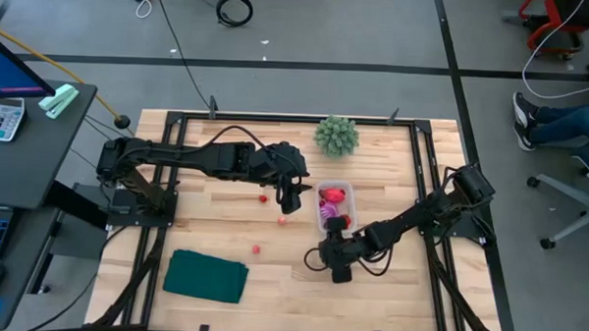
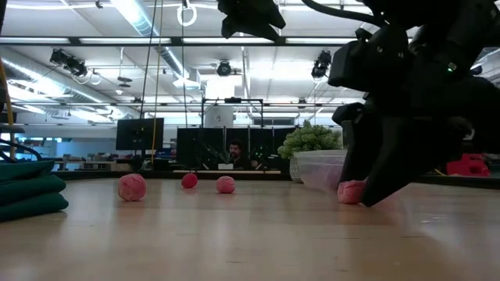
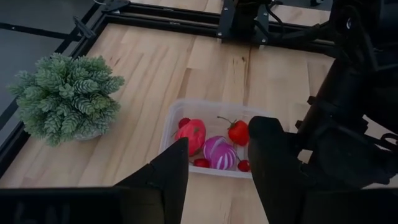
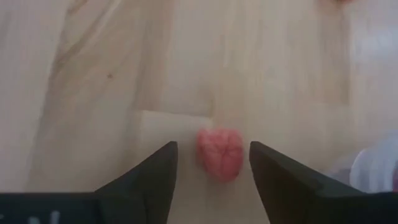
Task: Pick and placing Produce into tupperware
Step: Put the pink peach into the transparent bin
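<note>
The clear tupperware (image 1: 335, 190) stands right of the table's middle. It holds a larger red piece (image 3: 194, 134), a purple-striped ball (image 3: 219, 153), a strawberry (image 3: 238, 132) and small red berries. My left gripper (image 1: 291, 197) hovers open and empty above the table, just left of the tub. My right gripper (image 1: 340, 268) is down at the table by the tub's near side, open. Its fingers stand on either side of a pink berry (image 4: 220, 153) that lies on the wood, with a small gap on each side. Three more berries (image 1: 263, 197) (image 1: 283, 221) (image 1: 256, 250) lie loose left of the tub.
A green bushy plant (image 1: 336, 135) stands near the far edge behind the tub. A dark green folded cloth (image 1: 206, 276) lies at the near left. Black frame rails (image 1: 422, 180) border the table. Bare wood stretches between the cloth and the right arm.
</note>
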You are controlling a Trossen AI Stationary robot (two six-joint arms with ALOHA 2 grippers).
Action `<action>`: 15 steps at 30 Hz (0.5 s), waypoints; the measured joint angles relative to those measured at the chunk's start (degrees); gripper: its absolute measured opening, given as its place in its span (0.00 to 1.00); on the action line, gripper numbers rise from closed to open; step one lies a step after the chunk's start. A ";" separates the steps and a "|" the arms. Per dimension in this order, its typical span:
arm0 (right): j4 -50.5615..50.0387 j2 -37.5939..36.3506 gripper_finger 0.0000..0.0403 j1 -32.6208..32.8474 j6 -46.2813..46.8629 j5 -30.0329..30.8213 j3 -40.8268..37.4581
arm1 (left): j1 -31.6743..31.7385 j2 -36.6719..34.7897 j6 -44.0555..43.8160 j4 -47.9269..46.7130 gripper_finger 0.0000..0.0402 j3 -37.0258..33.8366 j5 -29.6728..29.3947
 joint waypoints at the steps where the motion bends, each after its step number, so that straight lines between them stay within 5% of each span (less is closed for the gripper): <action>1: 0.01 0.00 0.51 0.01 0.73 -0.63 0.00 | 0.00 0.00 0.00 0.00 0.43 0.00 0.01; 15: -0.55 -1.18 0.23 -0.10 2.13 0.09 1.27 | 0.00 0.02 -0.02 0.01 0.43 0.00 0.01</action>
